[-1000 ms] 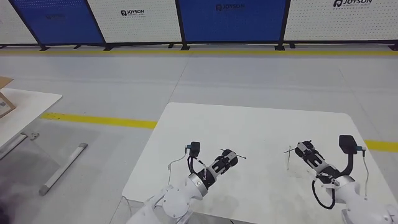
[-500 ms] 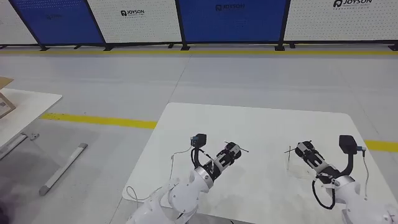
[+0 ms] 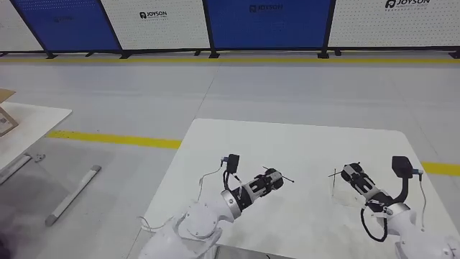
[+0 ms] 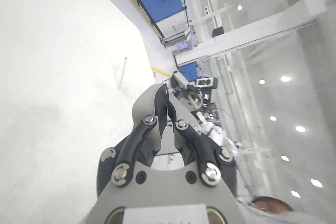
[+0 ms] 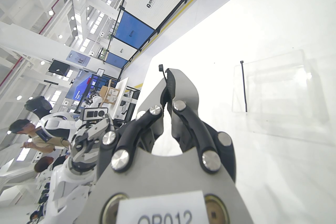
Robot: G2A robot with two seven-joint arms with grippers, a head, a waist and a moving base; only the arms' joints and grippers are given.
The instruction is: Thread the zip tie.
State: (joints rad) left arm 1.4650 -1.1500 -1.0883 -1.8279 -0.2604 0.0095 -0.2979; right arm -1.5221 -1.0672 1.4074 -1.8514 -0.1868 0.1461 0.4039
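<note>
My left gripper [image 3: 275, 179] [image 4: 166, 90] hovers over the white table's [image 3: 302, 140] front middle, shut on a thin black zip tie [image 3: 288, 179] that crosses its tip. To the right, my right gripper [image 3: 347, 172] [image 5: 168, 78] is shut on another black zip tie [image 5: 161, 68] whose tail pokes out past the fingertips, toward the left arm. A wide gap separates the two grippers. A third zip tie [image 5: 244, 88] [image 4: 122, 73] [image 3: 333, 187] lies loose on a clear tray [image 5: 278, 101] beside the right gripper.
The table's far half is bare white surface. Its front edge runs close under both arms. The grey floor with a yellow line [image 3: 115, 139] and blue and white panels [image 3: 266, 7] lies beyond.
My left gripper has shifted a little to the right, toward the right gripper, carrying its zip tie. The right arm has kept still.
</note>
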